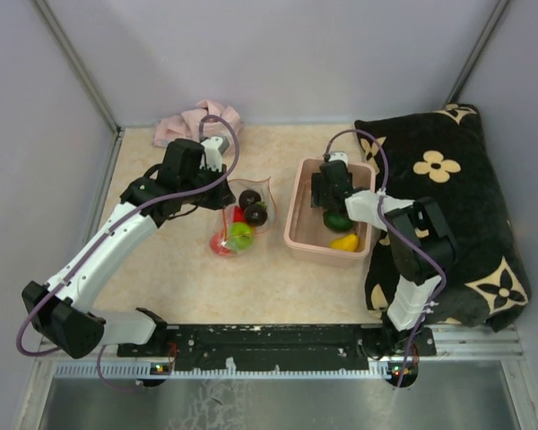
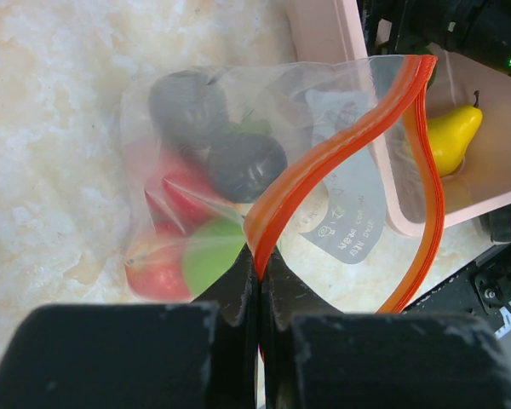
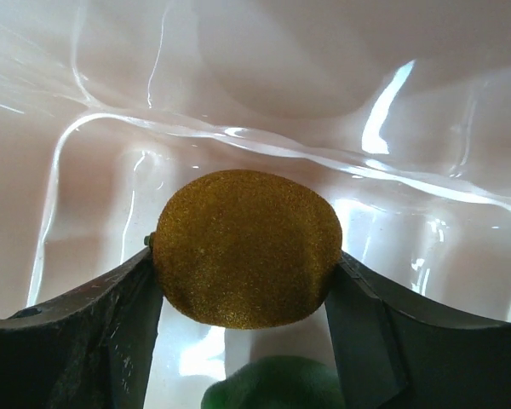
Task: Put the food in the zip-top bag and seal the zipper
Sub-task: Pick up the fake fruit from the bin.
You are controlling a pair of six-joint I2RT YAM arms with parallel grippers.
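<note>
While the left gripper [image 2: 261, 285] pinches the orange zipper [image 2: 324, 158] of the zip-top bag [image 1: 229, 193], which lies mid-frame overhead holding a red apple [image 2: 187, 192], a green apple [image 2: 211, 260] and dark balls [image 2: 243, 164], the right gripper [image 3: 245, 266] clamps a golden-brown fruit [image 3: 247, 226] inside the pink tub [image 1: 292, 215] just right of the bag.

Item tally by kind, top and wrist views.
1 zip-top bag [image 2: 341, 221] with 1 zipper [image 2: 324, 155]; inside, 2 dark purple balls [image 1: 248, 198], 2 red apples [image 2: 183, 192], 1 green apple [image 1: 241, 236]. 1 pink tub [image 1: 298, 215] at 3 o'clock of bag; inside, 1 yellow pear [image 1: 345, 242], 1 green piece [image 3: 272, 385], 1 brown piece [image 3: 247, 247]. 1 pink cloth [image 1: 197, 121] at 11 o'clock; 1 black cushion [image 1: 448, 197] at 3 o'clock.
</note>
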